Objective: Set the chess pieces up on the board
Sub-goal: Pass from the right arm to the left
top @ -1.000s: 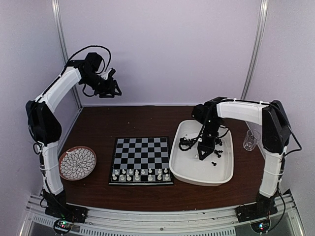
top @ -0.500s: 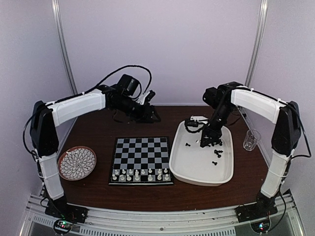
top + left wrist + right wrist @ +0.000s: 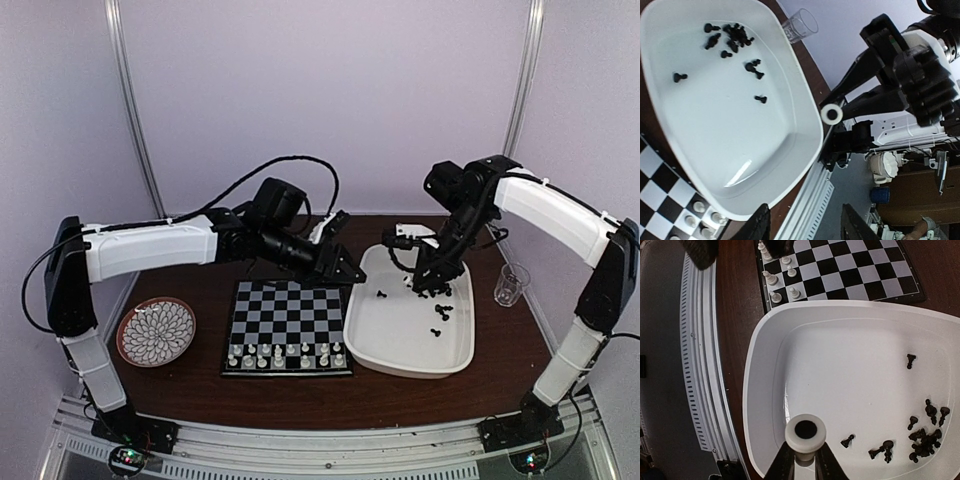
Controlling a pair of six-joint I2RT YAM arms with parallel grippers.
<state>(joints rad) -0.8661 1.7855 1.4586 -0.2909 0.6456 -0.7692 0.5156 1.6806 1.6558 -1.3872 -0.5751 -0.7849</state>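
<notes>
Tiny black plastic chess pieces (image 3: 734, 34) lay scattered in white rounded plastic tray (image 3: 400, 340), R of black-and-pale chequered board (image 3: 288, 305); L arm (image 3: 150, 245) stretched over board's far R corner, L gripper (image 3: 343, 270) spread, empty; R gripper (image 3: 424, 284) above tray, pinching white hollow-topped piece (image 3: 805, 432); white ones (image 3: 285, 353) stood along board's near rows.

On the desk (image 3: 195, 395) the board (image 3: 288, 310) lies in the middle, the plate (image 3: 157, 332) to its left and the tray (image 3: 400, 345) just beside it on the right. The glass (image 3: 511, 284) stands right of the tray, apart from it. A row of pieces (image 3: 263, 351) stands along the board's near edge; loose pieces (image 3: 732, 31) lie in the tray's far right part. My left end effector (image 3: 335, 268) hangs over the board's far right corner, my right end effector (image 3: 425, 284) over the tray's far end, a held piece (image 3: 805, 432) between its fingers
</notes>
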